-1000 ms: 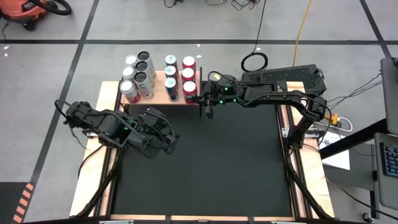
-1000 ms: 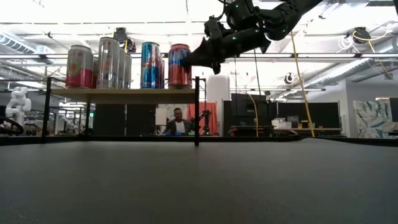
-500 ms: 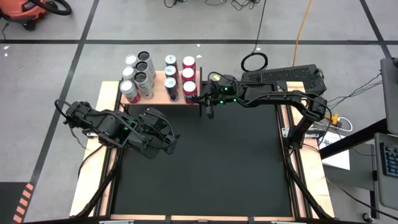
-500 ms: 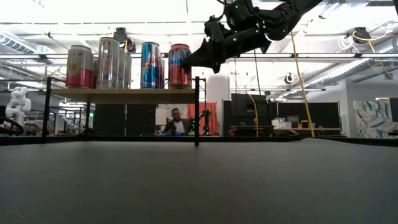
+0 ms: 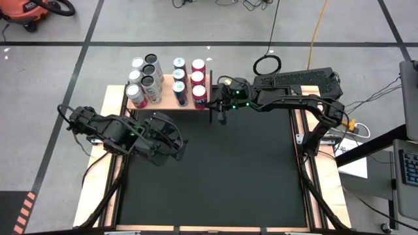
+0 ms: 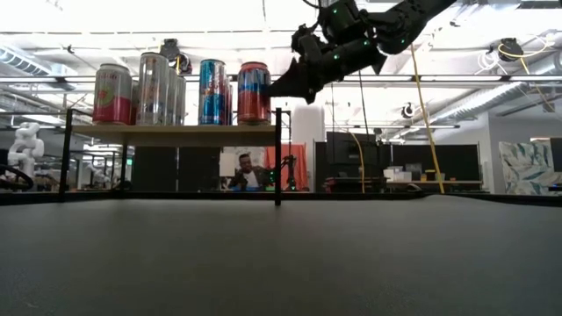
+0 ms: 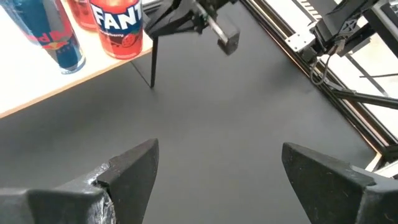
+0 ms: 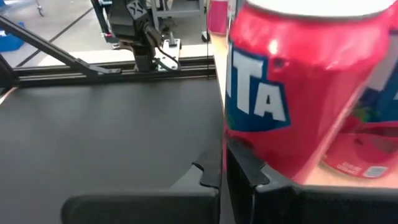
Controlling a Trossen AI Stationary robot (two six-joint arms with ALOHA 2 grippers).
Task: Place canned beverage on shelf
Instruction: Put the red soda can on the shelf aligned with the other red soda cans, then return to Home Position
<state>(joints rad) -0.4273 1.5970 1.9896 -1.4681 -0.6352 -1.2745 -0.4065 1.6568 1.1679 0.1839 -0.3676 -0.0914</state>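
The shelf (image 5: pixel 166 93), a pale wood board on thin black supports, stands at the table's far left and bears several cans. The red canned beverage (image 6: pixel 253 92) stands upright on its base at the board's near right corner (image 8: pixel 298 93). My right gripper (image 6: pixel 274 89) is shut and nearly level, its tips just to the right of that can, above the shelf's corner post (image 6: pixel 277 158). My left gripper (image 5: pixel 179 149) hangs open over the black mat's left part with nothing between its fingers (image 7: pixel 217 180). My right gripper's shut fingertips (image 8: pixel 239 162) come level from the table's right and stand beside the red can's lower wall (image 8: pixel 273 158). I cannot tell whether they touch it. The can stands upright on the board.
Silver, blue and pink cans (image 6: pixel 162 88) fill the rest of the shelf. Metal frame rails (image 5: pixel 302 163) run along the table's sides. The black mat (image 5: pixel 228 176) spreads in front of the shelf. A person (image 6: pixel 250 171) sits in the room beyond.
My right gripper has rolled slightly, and its shut fingertips have drawn back from in front of the red can toward the table's right. The can has stayed upright on the shelf.
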